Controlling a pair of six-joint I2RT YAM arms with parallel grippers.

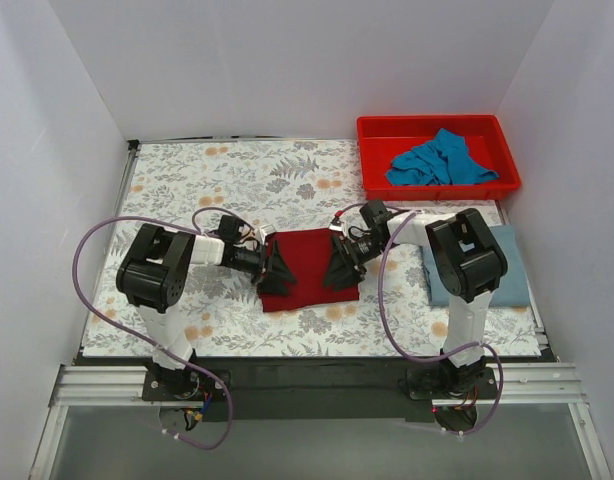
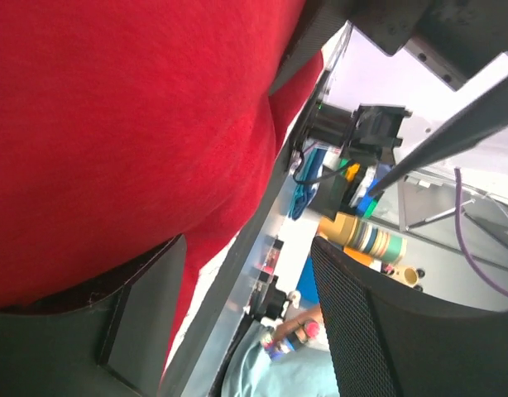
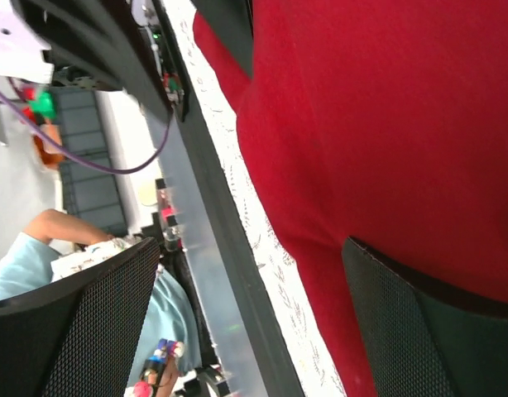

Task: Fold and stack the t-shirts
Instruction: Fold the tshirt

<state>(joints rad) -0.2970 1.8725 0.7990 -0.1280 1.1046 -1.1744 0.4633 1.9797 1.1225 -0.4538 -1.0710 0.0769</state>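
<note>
White panel walls [image 1: 287, 60] close in three sides of a table [image 1: 237, 170] covered with a grey-and-orange leaf-print sheet. At its middle lies the large dark red cloth t-shirt [image 1: 309, 262], folded to a rough rectangle and flat on the print. A red plastic bin [image 1: 377, 135] sits in the far right corner. It holds the crumpled teal-blue t-shirt [image 1: 437, 162]. A muted grey-blue t-shirt [image 1: 512, 270] lies folded at the right edge, partly hidden by the right arm. The left claw [image 1: 279, 272] is at the red shirt's left edge and the right claw [image 1: 339, 268] at its right edge. The left has its fingers partly open, the right has its fingers spread wide, both gripping nothing. Purple cables [image 1: 82, 250] loop beside each arm.
</note>
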